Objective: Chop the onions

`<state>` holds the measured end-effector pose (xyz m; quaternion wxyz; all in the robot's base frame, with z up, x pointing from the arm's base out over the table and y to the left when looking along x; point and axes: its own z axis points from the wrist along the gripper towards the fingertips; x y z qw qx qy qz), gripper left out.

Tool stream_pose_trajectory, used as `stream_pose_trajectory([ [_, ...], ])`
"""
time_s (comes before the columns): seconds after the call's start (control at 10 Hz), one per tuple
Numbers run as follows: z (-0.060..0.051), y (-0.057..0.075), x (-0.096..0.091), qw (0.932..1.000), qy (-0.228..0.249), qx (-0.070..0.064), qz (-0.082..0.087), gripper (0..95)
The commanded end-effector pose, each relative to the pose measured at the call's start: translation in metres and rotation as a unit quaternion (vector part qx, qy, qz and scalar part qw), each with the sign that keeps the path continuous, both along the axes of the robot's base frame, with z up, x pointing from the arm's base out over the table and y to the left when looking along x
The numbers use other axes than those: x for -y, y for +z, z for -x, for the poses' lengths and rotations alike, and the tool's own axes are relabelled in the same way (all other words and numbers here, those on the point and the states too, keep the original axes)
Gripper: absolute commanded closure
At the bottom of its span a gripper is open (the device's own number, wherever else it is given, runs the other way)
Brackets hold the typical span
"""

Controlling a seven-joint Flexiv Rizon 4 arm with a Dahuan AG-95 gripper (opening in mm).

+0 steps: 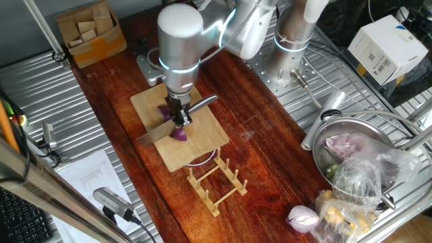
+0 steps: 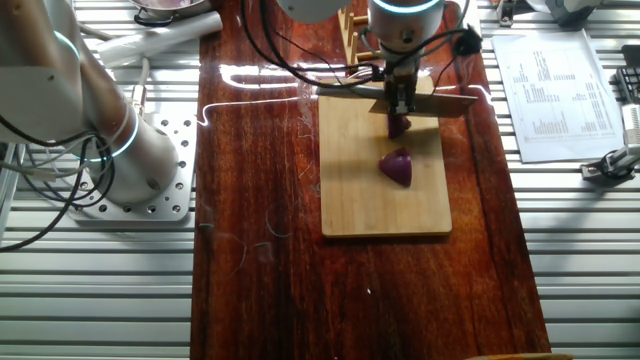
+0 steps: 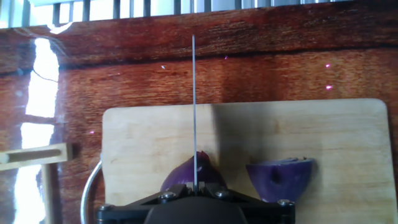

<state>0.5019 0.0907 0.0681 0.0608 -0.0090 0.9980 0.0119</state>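
Tool (image 1: 180, 116) clamped on the blade of a cleaver (image 1: 162, 130) near the handle, fingers closed around it, wrist pointing straight down over a pale wooden cutting board (image 1: 196, 145). Blade held edge-down and seen in the hand view as a thin vertical line (image 3: 194, 106) running away from the camera, its lower end meeting the top of one purple onion wedge (image 3: 189, 174) directly under the tool. Cannot tell whether the edge has entered the wedge or only touches it. Second onion wedge (image 3: 281, 176) lying just beside the first on the board, apart from the blade, dark purple skin showing on top. In the other fixed view, the wedge under the blade (image 2: 399, 125) near the far edge of the board (image 2: 350, 190), the free wedge (image 2: 397, 166) closer to the middle. Board resting on a dark reddish wooden bench (image 1: 256, 128). Just beyond the board, a small wooden slatted rack (image 1: 217, 181). Farther off, near the bench corner, a whole pale pink onion (image 1: 302, 217) beside a metal bowl (image 1: 351, 131) holding bagged vegetables. At the opposite end, a cardboard box of wooden blocks (image 1: 91, 30). Printed paper sheet (image 2: 555, 80) on the metal surface beside the bench.
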Motion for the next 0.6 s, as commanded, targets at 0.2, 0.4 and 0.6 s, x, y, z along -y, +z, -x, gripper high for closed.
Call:
stream_pose_trajectory([
  [0.2,0.0009,-0.0084,0.0027,0.9998,0.012,0.007,0.013,95.0],
  [0.4,0.0016,-0.0061,0.0065,0.9999,0.014,0.004,0.007,95.0],
  [0.6,0.0012,-0.0072,0.0063,0.9999,0.008,0.003,0.006,95.0],
])
